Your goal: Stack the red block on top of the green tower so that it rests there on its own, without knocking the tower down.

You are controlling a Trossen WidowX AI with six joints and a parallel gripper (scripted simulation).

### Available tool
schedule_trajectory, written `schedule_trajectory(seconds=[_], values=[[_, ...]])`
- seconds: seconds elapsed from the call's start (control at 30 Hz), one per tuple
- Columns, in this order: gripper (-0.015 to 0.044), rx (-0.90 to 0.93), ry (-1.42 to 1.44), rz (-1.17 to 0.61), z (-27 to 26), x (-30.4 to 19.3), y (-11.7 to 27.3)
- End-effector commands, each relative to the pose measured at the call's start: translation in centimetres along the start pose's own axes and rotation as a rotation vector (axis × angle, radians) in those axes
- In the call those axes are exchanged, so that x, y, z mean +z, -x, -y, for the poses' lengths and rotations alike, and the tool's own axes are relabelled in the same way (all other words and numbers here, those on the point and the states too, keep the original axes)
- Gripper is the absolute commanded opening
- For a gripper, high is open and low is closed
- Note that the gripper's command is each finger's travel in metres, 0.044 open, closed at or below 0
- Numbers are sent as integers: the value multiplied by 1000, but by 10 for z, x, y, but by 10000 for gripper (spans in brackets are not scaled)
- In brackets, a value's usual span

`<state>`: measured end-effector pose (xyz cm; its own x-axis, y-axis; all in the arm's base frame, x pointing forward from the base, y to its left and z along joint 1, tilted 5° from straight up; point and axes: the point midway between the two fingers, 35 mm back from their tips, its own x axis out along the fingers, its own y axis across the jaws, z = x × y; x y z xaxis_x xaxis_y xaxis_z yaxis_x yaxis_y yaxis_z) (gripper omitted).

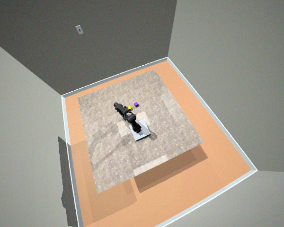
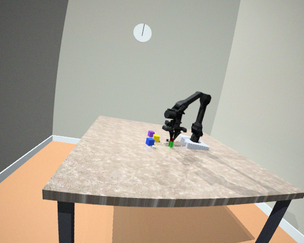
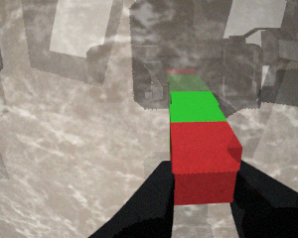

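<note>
The red block [image 2: 172, 139] [image 3: 204, 146] is between the fingers of my gripper [image 2: 172, 138] [image 3: 200, 170], which is shut on it. The green tower [image 2: 171, 144] [image 3: 197, 106] stands upright on the table, directly under the red block. In the exterior view and the wrist view, the red block's lower edge meets the green top, with no visible gap; whether its weight rests there I cannot tell. A faint reflection of both shows in the tabletop in the wrist view. The arm hides the red block and the green tower in the top view.
A blue block [image 2: 150, 142], a yellow block [image 1: 129, 107] [image 2: 156, 137] and a purple block [image 1: 136, 104] [image 2: 150, 133] stand left of the tower in the exterior view. A small white cube [image 2: 153, 147] lies by the blue block. The pale arm base [image 1: 144, 135] [image 2: 199, 145] is to the right.
</note>
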<state>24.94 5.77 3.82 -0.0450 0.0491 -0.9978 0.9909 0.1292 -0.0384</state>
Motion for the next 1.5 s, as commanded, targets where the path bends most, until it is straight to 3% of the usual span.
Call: schedule_trajectory(seconds=[0.0,0.43,1.0,1.47], values=[[0,-6,-5,2,1,0,-3],[0,-6,-5,2,0,0,5],[440,-5,0,0,1,0,0],[440,-5,0,0,1,0,0]])
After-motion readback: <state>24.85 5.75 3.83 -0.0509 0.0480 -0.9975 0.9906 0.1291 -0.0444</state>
